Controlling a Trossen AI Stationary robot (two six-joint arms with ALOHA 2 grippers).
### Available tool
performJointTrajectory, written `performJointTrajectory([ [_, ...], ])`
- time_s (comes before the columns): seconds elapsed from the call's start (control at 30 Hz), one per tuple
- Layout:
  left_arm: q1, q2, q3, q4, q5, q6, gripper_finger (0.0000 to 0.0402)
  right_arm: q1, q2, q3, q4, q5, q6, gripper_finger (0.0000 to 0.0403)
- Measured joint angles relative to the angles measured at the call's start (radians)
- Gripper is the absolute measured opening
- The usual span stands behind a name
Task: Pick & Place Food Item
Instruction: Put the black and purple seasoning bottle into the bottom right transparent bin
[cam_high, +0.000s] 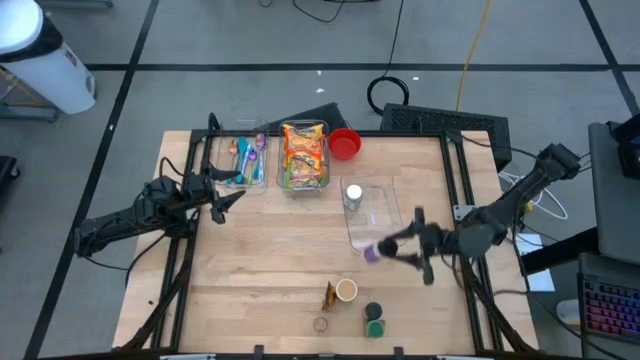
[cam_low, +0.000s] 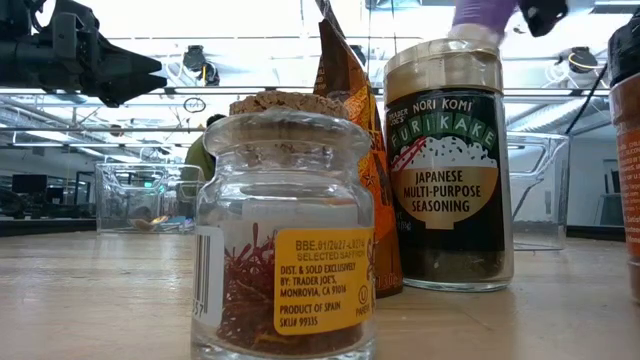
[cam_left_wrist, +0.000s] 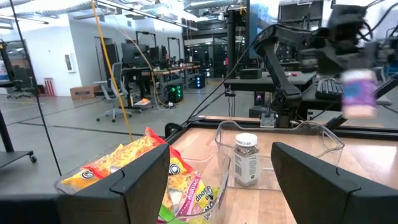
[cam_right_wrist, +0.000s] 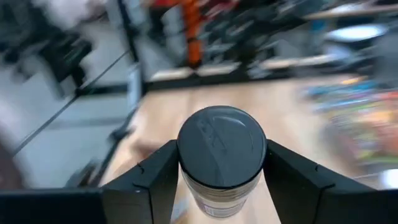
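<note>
Wooden table (cam_high: 260, 270), light planks, dark frame rails along the sides. Far edge: clear bin of spoons (cam_high: 243, 160), clear bin of snack packets (cam_high: 305, 156), red bowl (cam_high: 344, 143). Centre: clear bin (cam_high: 375, 215) holding one spice jar (cam_high: 353, 196). Near edge: saffron jar (cam_low: 285, 235), seasoning jar (cam_low: 448, 180), brown pouch (cam_low: 352, 90), grouped close together.

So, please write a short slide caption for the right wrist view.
Right gripper closed on a dark-lidded jar, held above the wooden table.

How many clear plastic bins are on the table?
3: spoon bin at the back left, snack-packet bin beside it, and one bin near mid-table holding a spice jar. None seems hidden.
</note>
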Motion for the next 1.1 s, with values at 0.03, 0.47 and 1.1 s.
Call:
performJointTrajectory([
  [0.03,0.000,0.000,0.000,0.000,0.000,0.000,0.0283,-0.020,-0.020,0.000,0.000,0.017,-0.004,0.0193],
  [0.47,0.000,0.000,0.000,0.000,0.000,0.000,0.0283,-0.432,-0.050,0.129,-0.314,-0.071,0.072,0.0192],
  [1.1,0.000,0.000,0.000,0.000,0.000,0.000,0.0283,-0.773,0.185,0.027,-0.266,-0.228,0.109,0.0194],
])
